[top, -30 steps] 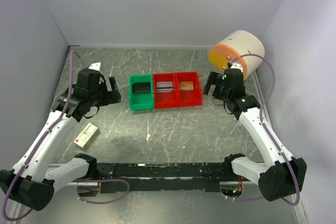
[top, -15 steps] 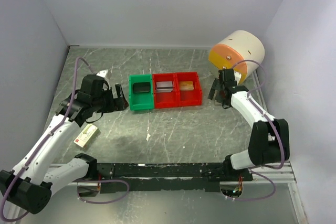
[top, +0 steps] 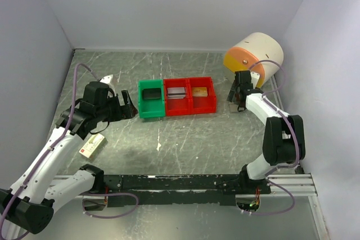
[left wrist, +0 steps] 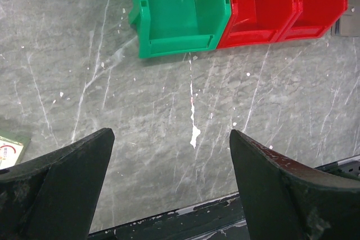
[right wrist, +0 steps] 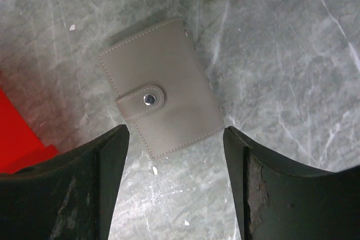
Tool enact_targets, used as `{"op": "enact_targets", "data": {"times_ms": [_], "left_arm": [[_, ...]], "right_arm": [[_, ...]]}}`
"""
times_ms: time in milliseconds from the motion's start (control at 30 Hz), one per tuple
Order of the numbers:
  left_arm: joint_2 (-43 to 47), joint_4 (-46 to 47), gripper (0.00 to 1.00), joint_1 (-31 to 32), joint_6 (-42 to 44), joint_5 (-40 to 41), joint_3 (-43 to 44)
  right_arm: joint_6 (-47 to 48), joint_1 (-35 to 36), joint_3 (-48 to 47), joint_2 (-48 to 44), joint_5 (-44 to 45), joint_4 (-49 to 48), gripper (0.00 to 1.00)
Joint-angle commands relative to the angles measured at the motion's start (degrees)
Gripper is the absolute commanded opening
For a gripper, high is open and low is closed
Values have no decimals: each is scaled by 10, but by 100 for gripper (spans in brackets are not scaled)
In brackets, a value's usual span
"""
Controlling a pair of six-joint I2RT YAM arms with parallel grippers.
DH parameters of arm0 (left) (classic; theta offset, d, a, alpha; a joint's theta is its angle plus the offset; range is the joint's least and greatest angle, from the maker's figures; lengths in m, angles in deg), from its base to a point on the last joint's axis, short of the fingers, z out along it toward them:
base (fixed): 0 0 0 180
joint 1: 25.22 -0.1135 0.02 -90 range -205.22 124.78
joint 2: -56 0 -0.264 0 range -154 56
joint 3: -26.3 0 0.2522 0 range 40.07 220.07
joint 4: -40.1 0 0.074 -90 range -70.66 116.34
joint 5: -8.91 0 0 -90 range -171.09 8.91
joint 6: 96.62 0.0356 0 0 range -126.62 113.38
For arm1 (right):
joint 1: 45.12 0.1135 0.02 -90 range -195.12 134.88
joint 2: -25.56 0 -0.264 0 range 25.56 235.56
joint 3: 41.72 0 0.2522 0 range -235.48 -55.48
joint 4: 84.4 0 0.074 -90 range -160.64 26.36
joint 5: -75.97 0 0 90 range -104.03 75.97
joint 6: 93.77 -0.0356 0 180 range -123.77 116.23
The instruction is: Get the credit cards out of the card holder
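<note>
Card holder (right wrist: 163,111) closed, snap fastened, flat on tabletop (right wrist: 292,82), right of red bins (top: 191,95) in top view. Right fingers (right wrist: 107,184) have dropped over it, narrowing, straddling, not yet touching. Left fingers (left wrist: 56,184) wide, empty, by green bin (left wrist: 180,15). Grasp likely next; cards hidden.

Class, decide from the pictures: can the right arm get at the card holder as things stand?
Probably yes. The right end effector hangs directly over the closed card holder, its jaws apart on either side of it, and nothing lies between them and the holder.
</note>
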Motion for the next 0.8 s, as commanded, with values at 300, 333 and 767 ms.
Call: {"op": "enact_targets", "data": {"times_ms": [300,333,767], "left_arm": [[2,6,96,4,-13,-5,-2],[4,4,96,4,-14,-3,-2],[-9,23,96,4,-19,-21,-10]], "right_arm": [[22,-6,-4,81,-20,-73,60],[18,-6,5,79,-23,-73,60],[11,-6,91,-36,-66,-34,49]]}}
